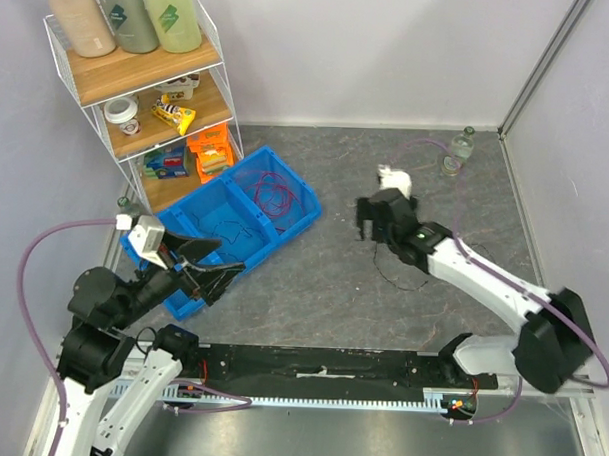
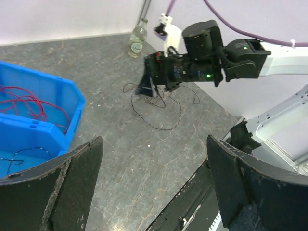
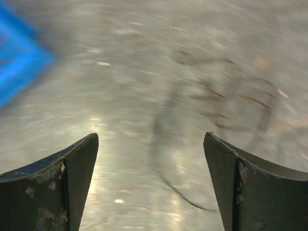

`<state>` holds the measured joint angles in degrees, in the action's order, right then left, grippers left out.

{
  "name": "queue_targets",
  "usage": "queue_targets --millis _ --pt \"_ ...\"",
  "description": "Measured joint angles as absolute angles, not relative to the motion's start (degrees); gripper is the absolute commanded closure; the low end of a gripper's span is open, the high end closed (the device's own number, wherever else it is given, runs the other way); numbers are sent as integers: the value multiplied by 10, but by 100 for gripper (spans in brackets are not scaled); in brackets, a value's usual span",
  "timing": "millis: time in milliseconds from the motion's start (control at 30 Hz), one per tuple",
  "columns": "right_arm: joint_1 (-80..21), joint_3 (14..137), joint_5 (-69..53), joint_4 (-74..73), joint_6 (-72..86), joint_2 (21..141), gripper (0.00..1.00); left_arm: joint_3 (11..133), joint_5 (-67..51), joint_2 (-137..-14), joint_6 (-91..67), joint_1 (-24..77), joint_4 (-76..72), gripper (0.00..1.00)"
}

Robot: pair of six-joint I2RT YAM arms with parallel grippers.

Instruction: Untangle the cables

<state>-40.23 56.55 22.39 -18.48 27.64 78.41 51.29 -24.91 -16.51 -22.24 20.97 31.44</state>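
Black cable [image 2: 160, 109]: hair-thin, in loose open loops, lying flat on the grey table [image 1: 322, 289], right of centre and well apart from the walls and table edges. Open table lies between it and the blue bin [image 1: 289, 232].
Right tool [image 1: 381, 217]: over the black cable, jaws wide, nothing between them.
Red and magenta cables [image 1: 274, 195]: scribbled bunch in the bin's far compartment.
Black strands [image 2: 17, 156]: in the middle compartment.
Left tool [image 1: 228, 259]: at the bin's near side, jaws wide, empty.

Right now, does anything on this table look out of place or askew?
A thin black wire lies in loose loops on the grey table, outside the blue plastic three-compartment bin, under the open right claw. The bin sits skewed to the table's edges. Nothing looks spilled or broken.
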Motion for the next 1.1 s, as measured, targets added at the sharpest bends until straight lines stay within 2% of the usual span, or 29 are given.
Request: queue_targets --millis 67,133,267,367,433,500,600,733,833,1000,1100 --pt "-363 516 263 -216 306 734 2 492 -260 -173 -228 210 294 7" --pt "-309 465 281 -248 338 678 7 467 -272 -177 -238 210 274 7" --pt "-198 390 282 -294 388 574 12 436 -291 -191 -260 210 246 7" --pt "-155 365 283 -310 415 542 16 436 -303 -206 -269 210 225 8" --pt "-128 352 274 -310 428 547 24 437 -308 -212 -273 210 214 8" --pt "-110 333 253 -296 434 564 36 437 -311 -212 -279 210 207 8" --pt "-106 298 204 -255 433 591 48 437 -319 -203 -288 210 204 7" --pt "-107 270 128 -200 429 634 82 437 -322 -182 -291 210 210 6" --pt "-120 268 73 -172 429 648 98 437 -324 -175 -293 210 209 7" --pt "-199 291 -36 -149 448 638 100 407 -362 -194 -317 210 163 5" --pt "-293 329 -98 -109 476 623 100 371 -395 -234 -340 210 121 5"
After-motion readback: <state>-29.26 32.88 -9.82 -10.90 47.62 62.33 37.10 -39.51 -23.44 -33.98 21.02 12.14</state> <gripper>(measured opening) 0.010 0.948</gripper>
